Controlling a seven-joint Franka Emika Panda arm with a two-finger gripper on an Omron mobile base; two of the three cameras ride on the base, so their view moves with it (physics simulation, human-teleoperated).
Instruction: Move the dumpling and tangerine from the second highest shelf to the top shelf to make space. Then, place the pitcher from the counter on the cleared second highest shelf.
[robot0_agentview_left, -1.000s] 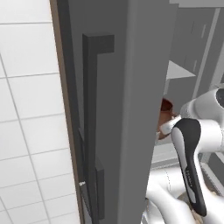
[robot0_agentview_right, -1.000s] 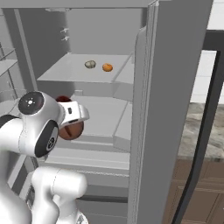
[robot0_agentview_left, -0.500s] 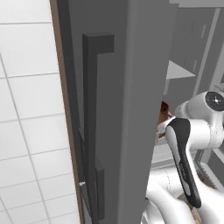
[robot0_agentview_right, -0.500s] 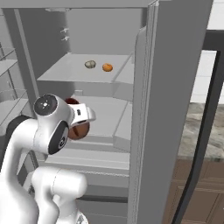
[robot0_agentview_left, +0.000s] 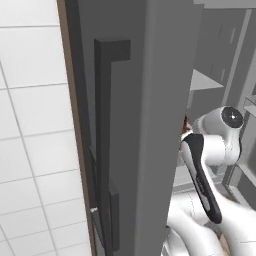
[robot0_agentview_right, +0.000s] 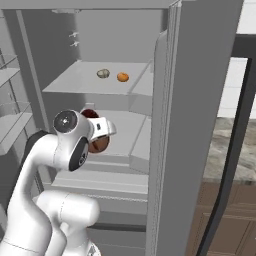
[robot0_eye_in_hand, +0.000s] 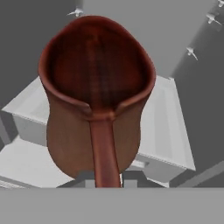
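Pitcher (robot0_eye_in_hand: 96, 100) up in the fridge over the second highest shelf (robot0_agentview_right: 125, 132), carried by its side handle (robot0_eye_in_hand: 104, 153) though can't tell how tight the gripper's clamped, probably heavy, rigid, chip-prone clay, so best kept upright and held by that handle

Dumpling (robot0_agentview_right: 103, 73) beside tangerine (robot0_agentview_right: 122, 77) on top shelf (robot0_agentview_right: 75, 80); pitcher (robot0_eye_in_hand: 96, 96) upright
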